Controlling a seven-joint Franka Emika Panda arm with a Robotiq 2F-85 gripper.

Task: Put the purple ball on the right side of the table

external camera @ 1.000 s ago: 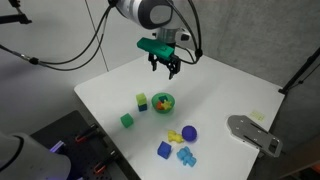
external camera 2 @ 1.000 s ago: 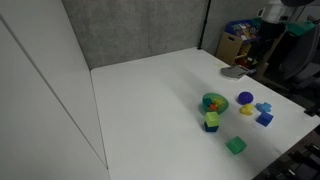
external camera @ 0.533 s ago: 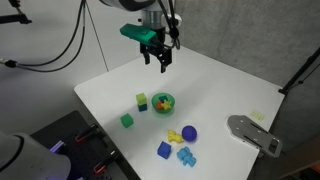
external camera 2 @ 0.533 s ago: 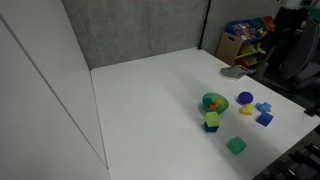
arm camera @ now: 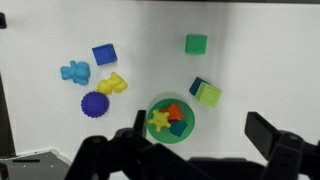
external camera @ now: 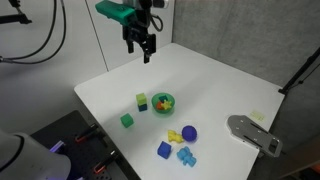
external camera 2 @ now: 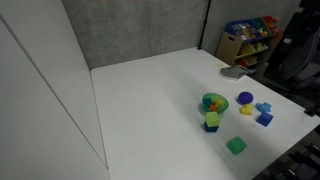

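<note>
In an exterior view the gripper (external camera: 140,54) hangs high over the far edge of the table (external camera: 220,90), well apart from the toys. The purple ball (external camera: 189,132) sits near the front edge, just beside a yellow toy (external camera: 174,136), with a blue block (external camera: 164,149) and a light-blue toy (external camera: 186,156) in front of it. A green bowl (external camera: 163,102) stands farther in.

In an exterior view from another spot, the purple ball (external camera 2: 245,98) lies close to the green bowl (external camera 2: 213,102) on the table (external camera 2: 150,100).

The wrist view looks straight down: the gripper (arm camera: 185,150) has its fingers (arm camera: 275,140) spread wide apart, holding nothing. The purple ball (arm camera: 94,104) rests on the table (arm camera: 260,60) right beside the yellow toy (arm camera: 113,84).
</note>
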